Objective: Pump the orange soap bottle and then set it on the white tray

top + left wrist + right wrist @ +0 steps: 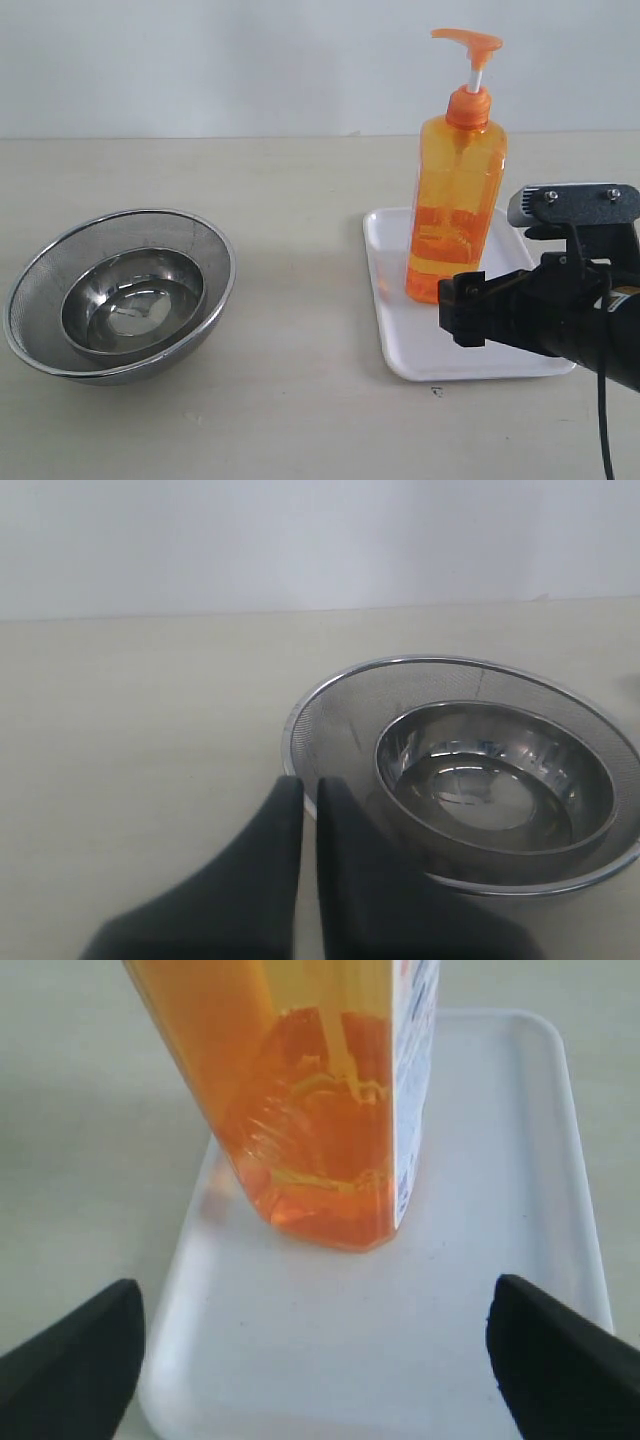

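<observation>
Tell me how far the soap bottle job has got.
Done: the orange soap bottle stands upright on the white tray. In hand: nothing; the right tool is open, just short of the bottle, and the left tool is shut beside the steel bowls. Left: apparently only backing the right arm away. Whether the pump was pressed cannot be told from these views.

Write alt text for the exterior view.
An orange soap bottle stands upright on a white tray on a beige table, with the right gripper near its base. At the left, a steel bowl sits inside a wider mesh bowl.
</observation>
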You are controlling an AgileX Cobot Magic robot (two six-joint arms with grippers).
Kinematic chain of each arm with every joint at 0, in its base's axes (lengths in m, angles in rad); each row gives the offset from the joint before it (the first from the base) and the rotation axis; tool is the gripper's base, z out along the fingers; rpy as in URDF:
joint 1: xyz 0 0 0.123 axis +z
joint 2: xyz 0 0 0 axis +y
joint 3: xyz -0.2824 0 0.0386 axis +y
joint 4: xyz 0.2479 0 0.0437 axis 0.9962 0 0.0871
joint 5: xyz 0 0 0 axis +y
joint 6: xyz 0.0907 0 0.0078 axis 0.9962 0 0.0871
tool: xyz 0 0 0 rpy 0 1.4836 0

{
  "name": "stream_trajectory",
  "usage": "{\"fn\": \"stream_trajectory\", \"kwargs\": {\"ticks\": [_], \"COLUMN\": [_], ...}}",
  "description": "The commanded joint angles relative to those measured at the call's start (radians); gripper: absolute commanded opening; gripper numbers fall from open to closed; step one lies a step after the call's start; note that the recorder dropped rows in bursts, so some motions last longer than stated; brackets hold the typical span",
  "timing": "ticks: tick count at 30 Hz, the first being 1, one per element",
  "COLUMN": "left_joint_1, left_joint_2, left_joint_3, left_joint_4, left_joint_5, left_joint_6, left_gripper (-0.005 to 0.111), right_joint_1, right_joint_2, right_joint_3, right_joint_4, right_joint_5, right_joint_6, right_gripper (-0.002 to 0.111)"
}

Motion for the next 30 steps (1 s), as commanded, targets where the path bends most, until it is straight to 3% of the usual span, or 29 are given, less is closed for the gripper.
{"fn": "stream_trajectory", "kwargs": {"ticks": [1,18,19,20,21,22,24,30], "left_joint_1": [0.003,0.003,0.003,0.003,0.003,0.003,0.003,0.003], "left_joint_2": [-0.003,-0.003,-0.003,-0.003,-0.003,-0.003,-0.003,-0.003], "left_joint_3": [0.003,0.003,0.003,0.003,0.003,0.003,0.003,0.003], "left_joint_4": [-0.005,-0.005,-0.005,-0.005,-0.005,-0.005,-0.005,-0.005], "left_joint_5": [0.0,0.0,0.0,0.0,0.0,0.0,0.0,0.0], "left_joint_6": [0.003,0.003,0.003,0.003,0.003,0.003,0.003,0.003], "left_gripper": [0.005,0.005,0.005,0.005,0.005,0.005,0.005,0.005], "right_joint_1": [-0.001,-0.001,-0.001,-0.001,-0.001,-0.001,-0.001,-0.001], "right_joint_2": [-0.006,-0.006,-0.006,-0.006,-0.006,-0.006,-0.006,-0.006], "right_joint_3": [0.005,0.005,0.005,0.005,0.005,0.005,0.005,0.005], "right_joint_4": [0.001,-0.006,-0.006,-0.006,-0.003,-0.003,0.002,0.002], "right_joint_5": [0.009,0.092,0.102,0.105,0.11,0.125,0.142,0.154], "right_joint_6": [0.001,0.027,0.025,0.023,0.023,0.023,0.029,0.051], "right_gripper": [0.082,0.082,0.078,0.065,0.05,0.024,0.001,0.003]}}
